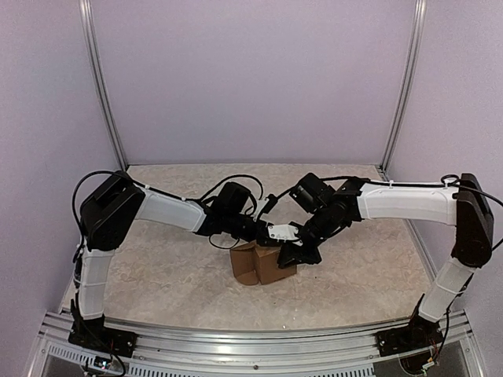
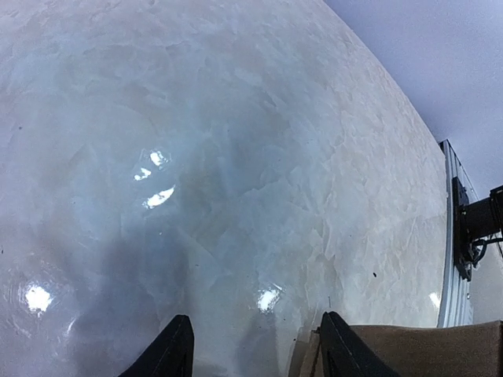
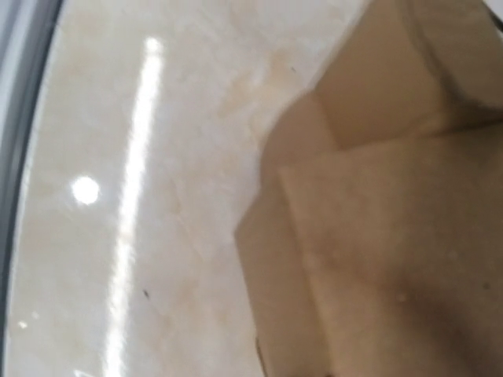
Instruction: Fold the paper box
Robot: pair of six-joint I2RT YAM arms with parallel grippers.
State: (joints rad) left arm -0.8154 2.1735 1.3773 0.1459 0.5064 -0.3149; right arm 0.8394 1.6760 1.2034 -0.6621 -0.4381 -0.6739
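Note:
The paper box is a small brown cardboard box, partly folded, standing on the table between the two arms. In the left wrist view its brown top fills the lower right corner. My left gripper hovers just above the box's far right edge. It is open, with only bare table between the fingers, and its right finger sits beside the cardboard's edge. My right gripper is low against the box's right side. Its fingers do not show in the right wrist view, where cardboard panels fill the right half.
The marble-patterned table lies around the box. An aluminium rail runs along the near edge with both arm bases on it. Purple walls and two metal posts close off the back. Black cables hang behind the wrists.

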